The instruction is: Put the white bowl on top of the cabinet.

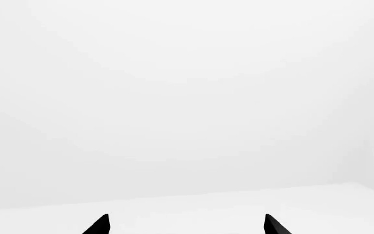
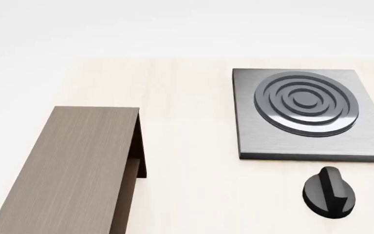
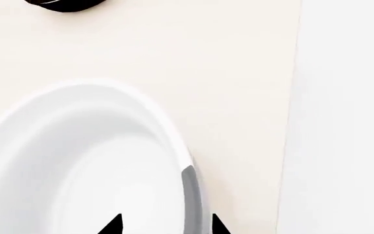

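Observation:
The white bowl [image 3: 76, 161] fills the right wrist view, resting on the pale tabletop [image 3: 239, 73] close to its edge. My right gripper [image 3: 166, 225] straddles the bowl's rim. One fingertip [image 3: 114, 225] is inside the bowl and the other sits just outside the grey-shaded wall, closed in narrowly on it. The cabinet [image 2: 70, 170] is the long dark-brown box at the head view's lower left, its flat top bare. My left gripper [image 1: 185, 225] is open and faces only blank white surroundings. Neither gripper nor the bowl appears in the head view.
A grey square stove plate [image 2: 245, 141] with a ringed burner lies at the table's far right. A black knob [image 2: 328, 191] sits in front of it. A black object [image 3: 64, 4] shows beyond the bowl. The table edge [image 3: 289, 122] runs beside the bowl.

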